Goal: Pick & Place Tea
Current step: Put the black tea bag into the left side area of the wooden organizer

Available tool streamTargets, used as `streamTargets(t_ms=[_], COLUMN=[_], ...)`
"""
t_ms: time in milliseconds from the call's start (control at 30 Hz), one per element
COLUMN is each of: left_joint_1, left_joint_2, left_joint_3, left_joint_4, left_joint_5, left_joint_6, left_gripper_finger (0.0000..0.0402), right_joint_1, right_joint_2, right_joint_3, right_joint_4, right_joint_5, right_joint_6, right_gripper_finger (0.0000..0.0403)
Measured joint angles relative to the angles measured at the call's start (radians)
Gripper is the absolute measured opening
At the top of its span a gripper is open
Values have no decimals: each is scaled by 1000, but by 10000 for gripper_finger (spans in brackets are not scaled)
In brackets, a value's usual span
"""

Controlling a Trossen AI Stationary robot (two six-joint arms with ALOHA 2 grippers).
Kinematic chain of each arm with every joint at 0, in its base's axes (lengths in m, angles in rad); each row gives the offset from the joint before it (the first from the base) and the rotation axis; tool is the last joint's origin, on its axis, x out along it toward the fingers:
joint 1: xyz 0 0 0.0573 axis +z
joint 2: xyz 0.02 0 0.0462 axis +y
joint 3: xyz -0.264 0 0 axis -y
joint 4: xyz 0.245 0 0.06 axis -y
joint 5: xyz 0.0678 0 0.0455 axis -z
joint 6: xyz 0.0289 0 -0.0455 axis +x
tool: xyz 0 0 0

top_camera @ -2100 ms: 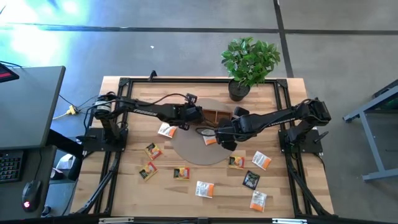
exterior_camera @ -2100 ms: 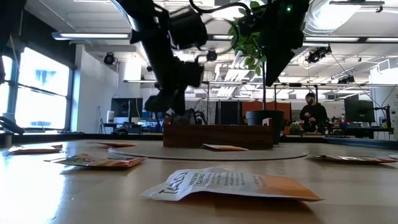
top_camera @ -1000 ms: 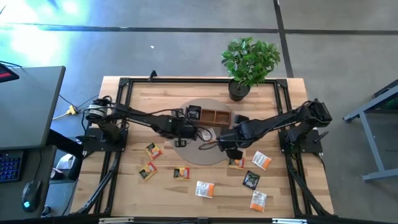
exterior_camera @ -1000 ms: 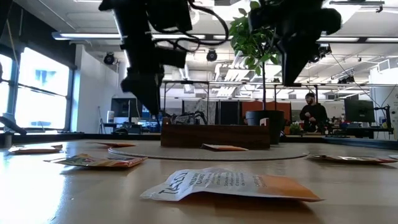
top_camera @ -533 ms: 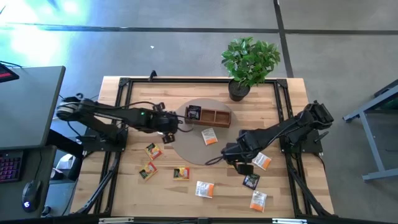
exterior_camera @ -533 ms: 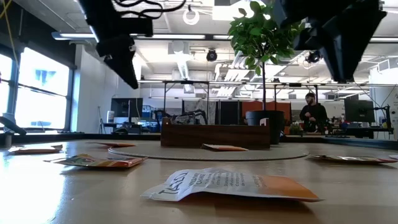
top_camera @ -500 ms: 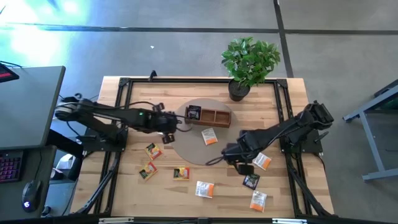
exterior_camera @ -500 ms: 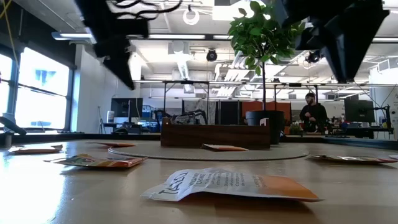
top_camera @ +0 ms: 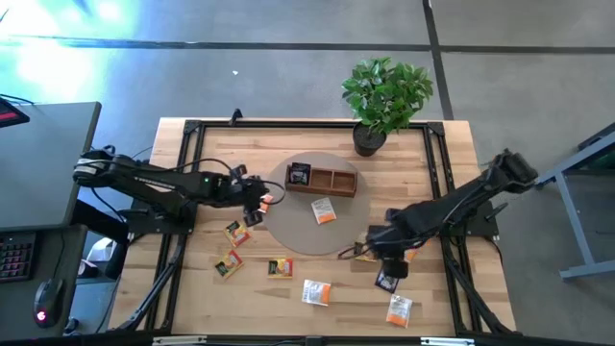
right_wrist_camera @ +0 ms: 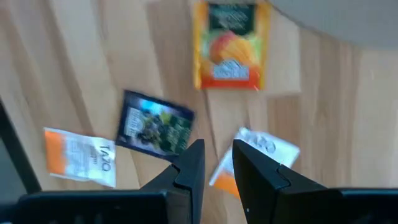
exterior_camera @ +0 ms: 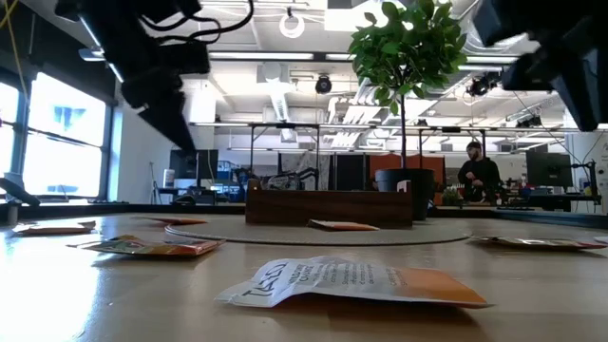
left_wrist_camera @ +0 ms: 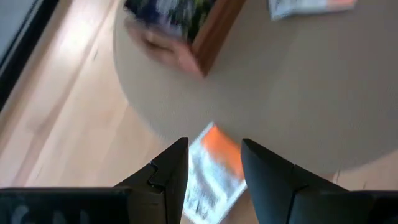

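Wooden table [top_camera: 211,144] with black frame rails along its edges, round grey mat [top_camera: 312,235] mid-table, and I see bare wood between the scattered sachets on the near half. Wooden tray [top_camera: 322,180] sits on the mat's far part with a dark sachet [top_camera: 300,174] in its left compartment; a white-and-orange sachet [top_camera: 323,211] lies on the mat just in front of it. White-and-orange sachet [left_wrist_camera: 211,174] at the mat's left rim shows right between my left gripper [top_camera: 258,204] fingers [left_wrist_camera: 169,171] in the left wrist view, below them, not gripped. Left jaws stand apart with nothing between them. Left arm reaches in low from the table's left edge, gripper over the mat's left rim. On the right, a black sachet [right_wrist_camera: 154,127], a yellow-orange one [right_wrist_camera: 231,45] and a white-and-orange one [right_wrist_camera: 254,157] lie on the wood beneath the right gripper [top_camera: 391,258]; the white-and-orange one runs under the fingertips [right_wrist_camera: 191,165]. Right jaws narrow, a slim gap, empty. Right arm stretches in from the right edge, gripper over the wood right of the mat. More sachets sit along the near edge, e.g. one white-and-orange [exterior_camera: 351,282] closest to the low camera. Potted plant [top_camera: 384,96] at the far edge, well apart from both arms.
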Motion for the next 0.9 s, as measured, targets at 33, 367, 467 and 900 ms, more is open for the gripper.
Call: streamTargets(t_ms=[33, 367, 467, 900], left_joint_1=[0, 0, 0, 0], left_joint_2=[0, 0, 0, 0], left_joint_3=[1, 0, 0, 1], left_joint_4=[6, 34, 59, 155], left_joint_5=[8, 10, 11, 11], left_joint_6=[0, 0, 0, -14], left_gripper_finger=[145, 145, 145, 145], right_joint_1=[0, 7, 12, 16], right_joint_2=[-47, -314, -314, -175], right_joint_3=[-47, -392, -445, -473], right_joint_4=[32, 473, 597, 609], right_joint_5=[10, 47, 16, -107], right_joint_6=[36, 195, 133, 168], right_gripper_finger=[78, 78, 78, 78])
